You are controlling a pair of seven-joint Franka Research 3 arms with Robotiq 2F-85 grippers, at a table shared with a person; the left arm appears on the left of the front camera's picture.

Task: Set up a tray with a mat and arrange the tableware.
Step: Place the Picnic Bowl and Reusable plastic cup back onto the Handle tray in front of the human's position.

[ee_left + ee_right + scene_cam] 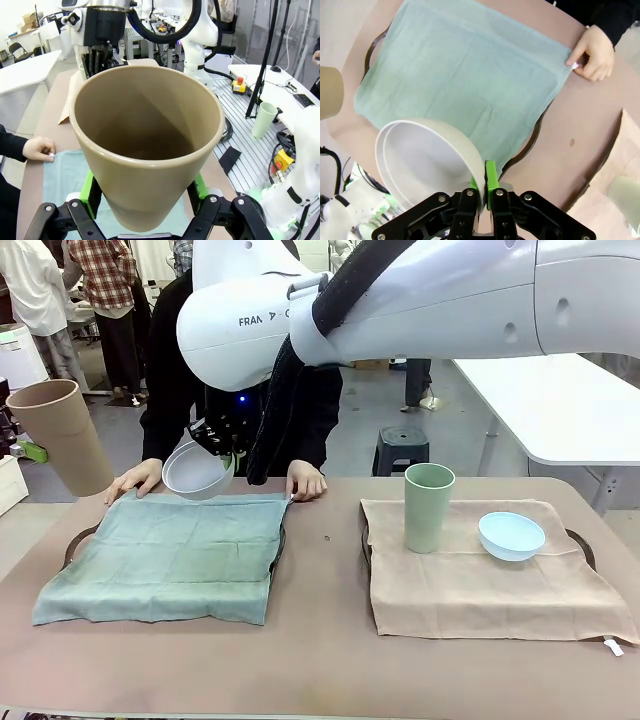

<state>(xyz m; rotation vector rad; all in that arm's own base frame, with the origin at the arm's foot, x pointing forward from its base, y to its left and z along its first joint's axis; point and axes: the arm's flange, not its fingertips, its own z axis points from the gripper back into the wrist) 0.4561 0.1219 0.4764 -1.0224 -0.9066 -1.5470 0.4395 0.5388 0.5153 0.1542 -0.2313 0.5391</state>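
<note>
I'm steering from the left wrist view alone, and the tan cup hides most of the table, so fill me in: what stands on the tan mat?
Observer: A green cup stands upright on the tan mat, with a blue bowl beside it, not touching.
Operator: And the right arm?
Observer: Its pincer is shut on the rim of a white bowl, held tilted above the far edge of the green mat.
Operator: What's on that green mat, where my tan cup might go?
Observer: A person pins its far corners, one hand on each.
</note>
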